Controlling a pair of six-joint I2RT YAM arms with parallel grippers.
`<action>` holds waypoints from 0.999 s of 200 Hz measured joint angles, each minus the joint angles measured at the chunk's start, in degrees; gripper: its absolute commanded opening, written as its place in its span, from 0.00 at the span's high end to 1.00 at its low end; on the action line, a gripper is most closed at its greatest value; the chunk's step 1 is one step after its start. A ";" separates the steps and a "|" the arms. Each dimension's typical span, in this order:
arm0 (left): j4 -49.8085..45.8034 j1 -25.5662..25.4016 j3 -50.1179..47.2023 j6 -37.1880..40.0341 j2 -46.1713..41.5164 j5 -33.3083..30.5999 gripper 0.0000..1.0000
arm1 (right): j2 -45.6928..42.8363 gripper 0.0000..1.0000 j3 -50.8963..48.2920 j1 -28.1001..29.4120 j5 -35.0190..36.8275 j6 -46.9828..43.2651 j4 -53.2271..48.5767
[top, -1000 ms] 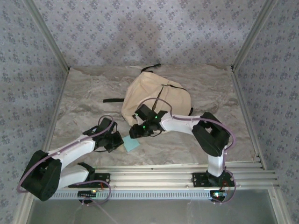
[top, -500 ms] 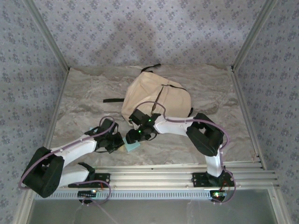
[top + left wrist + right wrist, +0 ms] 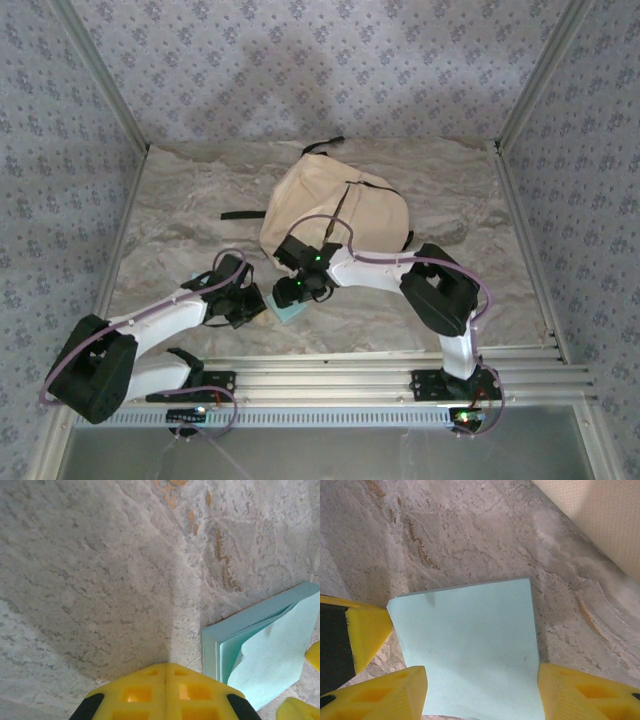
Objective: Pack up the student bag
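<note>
The student bag (image 3: 330, 212), beige with black straps, lies at the middle back of the table; a corner of it (image 3: 600, 515) shows in the right wrist view. A light blue paper pad (image 3: 293, 313) lies flat in front of it. My right gripper (image 3: 288, 294) hangs open over the pad (image 3: 470, 645), one yellow finger (image 3: 395, 695) past each side edge, with nothing gripped (image 3: 482, 692). My left gripper (image 3: 254, 302) is shut and empty (image 3: 166, 677), low over the table just left of the pad (image 3: 260, 650), whose top sheet curls up.
A black strap (image 3: 243, 214) trails left from the bag. The marble-patterned table (image 3: 180, 220) is walled by metal posts and patterned panels. An aluminium rail (image 3: 340, 375) runs along the near edge. The left finger's tip (image 3: 365, 630) shows beside the pad.
My right gripper has hardly moved, and its jaws have widened. The left arm has hardly moved.
</note>
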 measured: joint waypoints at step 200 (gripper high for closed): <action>-1.44 -0.26 2.14 -0.07 3.02 0.17 1.00 | 2.60 0.40 1.20 1.25 -0.92 0.48 2.36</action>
